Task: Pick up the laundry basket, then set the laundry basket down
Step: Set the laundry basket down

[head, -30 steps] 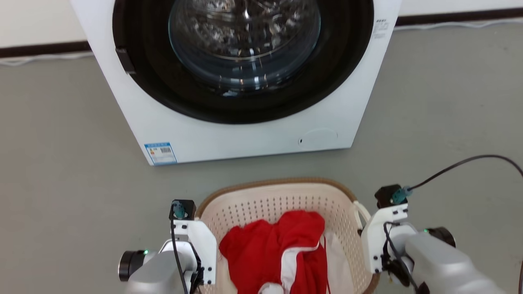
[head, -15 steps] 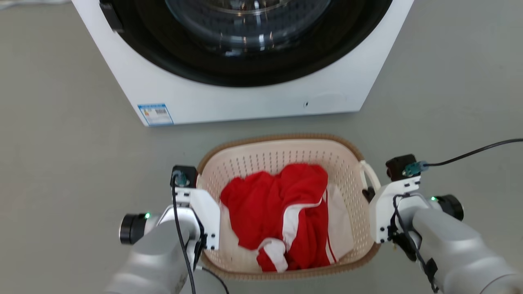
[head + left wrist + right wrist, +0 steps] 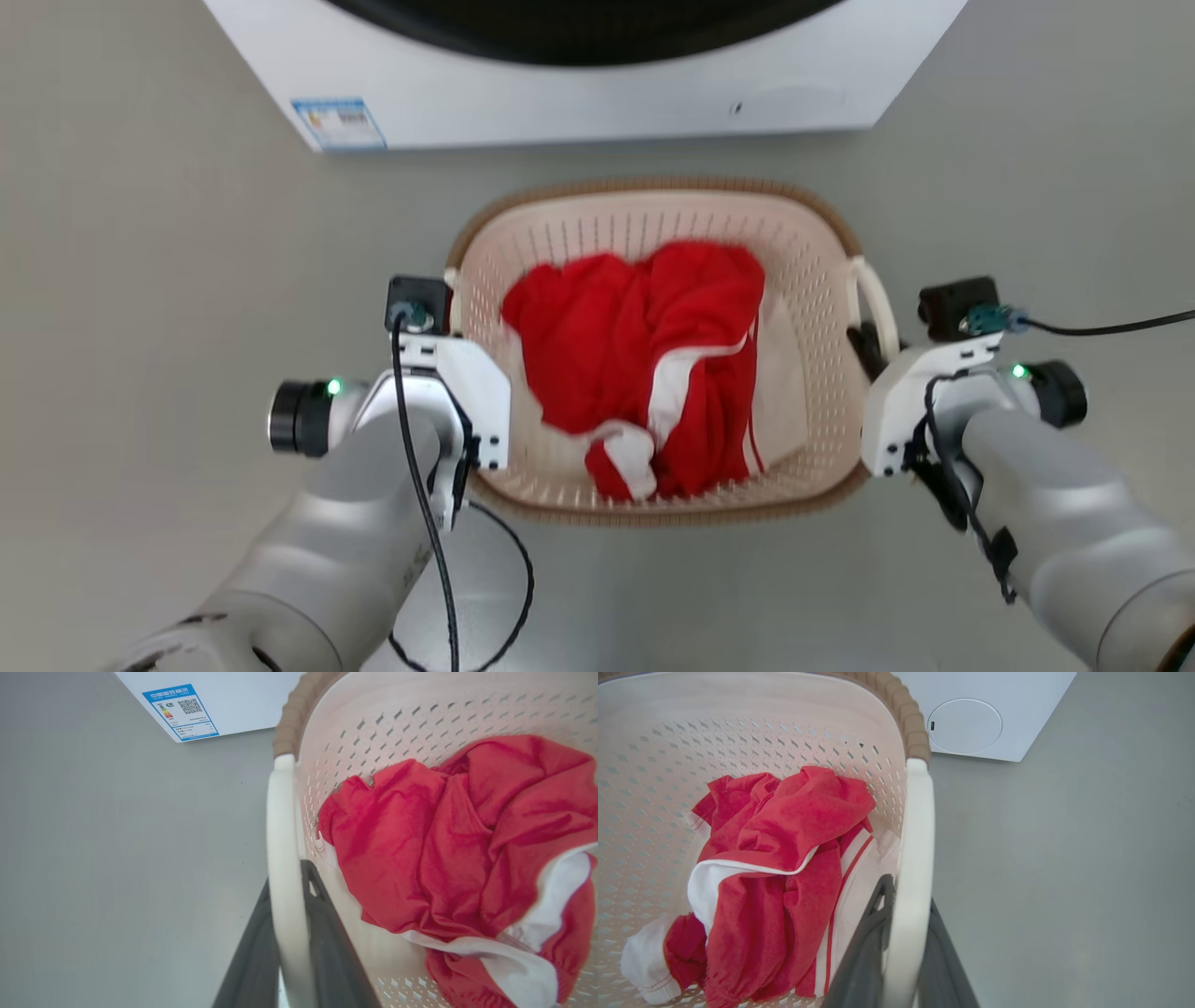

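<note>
Red-white clothing (image 3: 644, 364) inside laundry basket (image 3: 644, 219)

2 arms (image 3: 355, 532) reach forward; left gripper (image 3: 287, 882) pinched on 1 loop handle (image 3: 282, 826) of laundry basket (image 3: 653, 201); right gripper (image 3: 908, 891) pinched on the other; fingers (image 3: 327, 952) straddle each loop.

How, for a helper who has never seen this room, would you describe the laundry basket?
Find the white washing machine on the grey floor; the laundry basket is right before its front. It is cream perforated plastic with a brown woven-look rim, holds red-and-white clothing, and the left gripper and right gripper each clamp a white loop handle.
</note>
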{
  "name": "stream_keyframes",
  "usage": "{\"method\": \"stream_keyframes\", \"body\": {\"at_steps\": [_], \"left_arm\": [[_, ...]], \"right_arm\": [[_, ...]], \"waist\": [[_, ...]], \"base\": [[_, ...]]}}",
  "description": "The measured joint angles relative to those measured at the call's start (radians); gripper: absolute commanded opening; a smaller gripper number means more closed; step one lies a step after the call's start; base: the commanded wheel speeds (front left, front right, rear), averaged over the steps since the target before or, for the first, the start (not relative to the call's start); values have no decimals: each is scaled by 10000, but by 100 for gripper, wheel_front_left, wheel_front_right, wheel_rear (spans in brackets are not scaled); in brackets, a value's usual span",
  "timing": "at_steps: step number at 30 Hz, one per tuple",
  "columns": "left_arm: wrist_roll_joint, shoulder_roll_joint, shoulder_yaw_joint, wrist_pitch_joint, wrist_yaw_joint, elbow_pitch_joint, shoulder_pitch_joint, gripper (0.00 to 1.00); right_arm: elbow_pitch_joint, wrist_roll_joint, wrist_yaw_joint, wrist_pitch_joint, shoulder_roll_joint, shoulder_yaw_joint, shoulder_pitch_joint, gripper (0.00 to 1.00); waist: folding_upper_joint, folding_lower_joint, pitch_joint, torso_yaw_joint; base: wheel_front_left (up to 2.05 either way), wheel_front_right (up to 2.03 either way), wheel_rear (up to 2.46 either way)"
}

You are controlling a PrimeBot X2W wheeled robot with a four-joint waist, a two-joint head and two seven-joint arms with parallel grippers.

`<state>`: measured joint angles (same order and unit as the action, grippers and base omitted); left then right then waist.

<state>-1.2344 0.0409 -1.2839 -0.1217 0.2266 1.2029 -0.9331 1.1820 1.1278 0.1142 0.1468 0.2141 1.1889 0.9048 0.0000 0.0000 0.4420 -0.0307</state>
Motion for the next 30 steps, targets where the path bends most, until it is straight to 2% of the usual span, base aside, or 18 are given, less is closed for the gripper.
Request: {"method": "stream_keyframes", "body": {"at_steps": [7,17,24,30], "left_arm": [[42,2,84,-773,161,-117,-701,0],[221,-27,257,-1185,330,-221,-1676,0],[683,-40,656,-1252,464,-291,-2187,0],[1459,42,1432,-1252,552,-525,-2452,0]], "right_arm": [[151,-119,0,662,98,-84,679,0],[171,-383,10,1012,347,-337,1730,0],[-148,-976,13,1012,560,-1156,2106,0],[-497,-1902,12,1034,681,-2205,2124,0]], "waist": [[0,0,1169,138],[0,0,2836,241],[0,0,3568,254],[0,1,4171,277]], "base": [[0,0,0],[0,0,0],[0,0,0],[0,0,0]]}}
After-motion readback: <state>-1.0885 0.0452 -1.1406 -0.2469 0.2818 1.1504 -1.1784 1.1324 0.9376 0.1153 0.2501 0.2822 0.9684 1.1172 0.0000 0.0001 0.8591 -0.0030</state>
